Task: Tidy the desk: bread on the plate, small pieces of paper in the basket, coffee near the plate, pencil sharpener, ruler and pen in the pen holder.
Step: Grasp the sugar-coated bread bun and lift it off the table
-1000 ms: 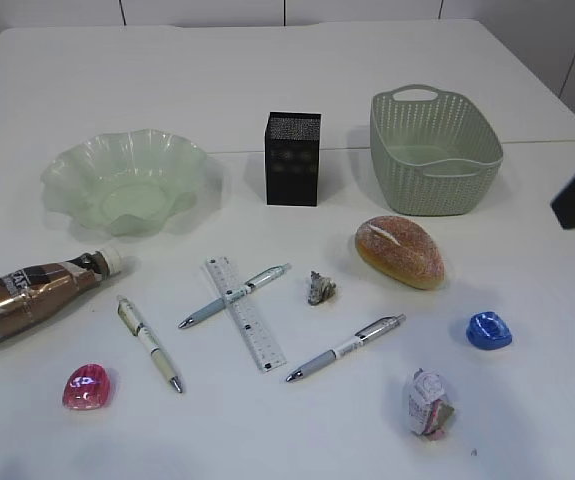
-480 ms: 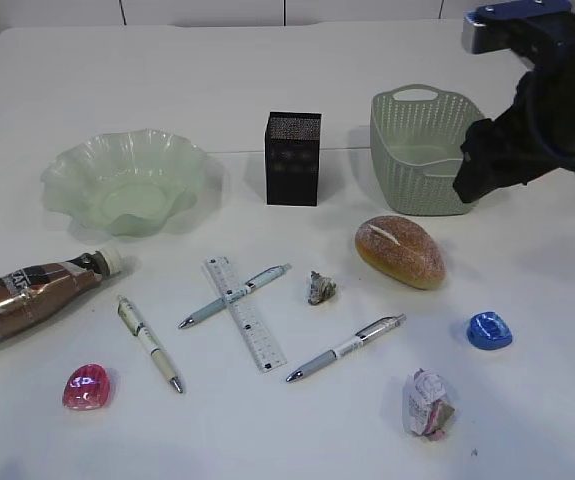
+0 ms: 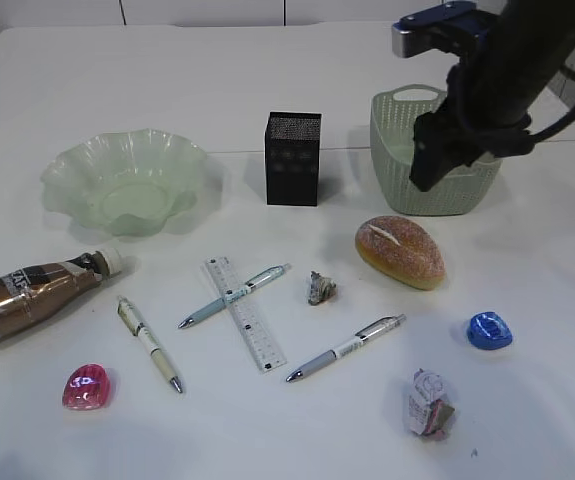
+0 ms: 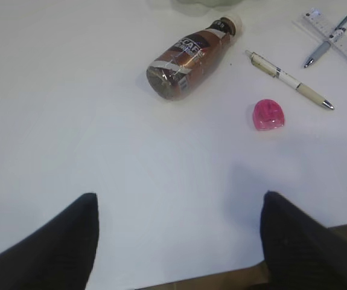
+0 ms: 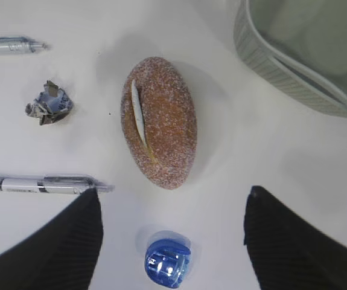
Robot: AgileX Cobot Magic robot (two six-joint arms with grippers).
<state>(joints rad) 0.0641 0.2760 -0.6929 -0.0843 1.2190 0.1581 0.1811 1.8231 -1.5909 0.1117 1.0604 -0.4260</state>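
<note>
Little here lies outside the job itself. Along the top of the exterior view we see a row of white panels, flat and plain, parted by thin dark vertical seams; we cannot tell whether they are wall or cupboard fronts. At the bottom of the left wrist view we see a narrow brown strip, blurred, too dim to name

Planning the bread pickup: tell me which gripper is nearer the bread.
Right. The right gripper hangs open well above the bread; the left gripper is far off, by the coffee.
</note>
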